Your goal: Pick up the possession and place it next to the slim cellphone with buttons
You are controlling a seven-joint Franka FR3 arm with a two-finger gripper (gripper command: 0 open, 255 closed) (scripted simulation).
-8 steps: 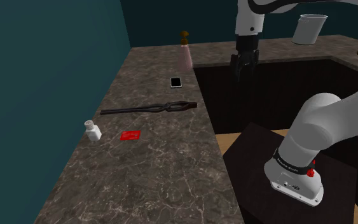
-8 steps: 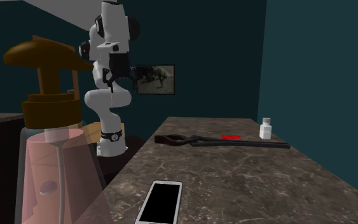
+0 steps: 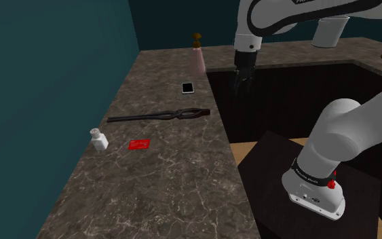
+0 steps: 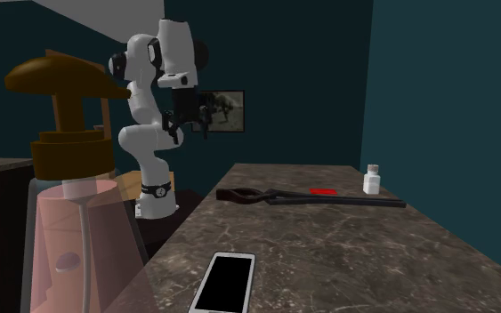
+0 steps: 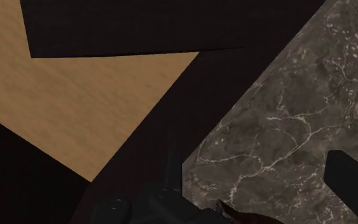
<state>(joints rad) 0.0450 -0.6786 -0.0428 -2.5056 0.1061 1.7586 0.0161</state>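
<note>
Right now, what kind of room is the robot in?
Probably a kitchen in a house: there's a long marbled counter with a pump soap bottle and a little white shaker standing on it.

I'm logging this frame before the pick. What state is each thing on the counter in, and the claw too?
Claw: open, empty.
Phone: lying flat, screen dark.
Red card: lying flat, untouched.
Tongs: lying flat, handles together.
White bottle: upright.
Pink bottle: upright.
</note>
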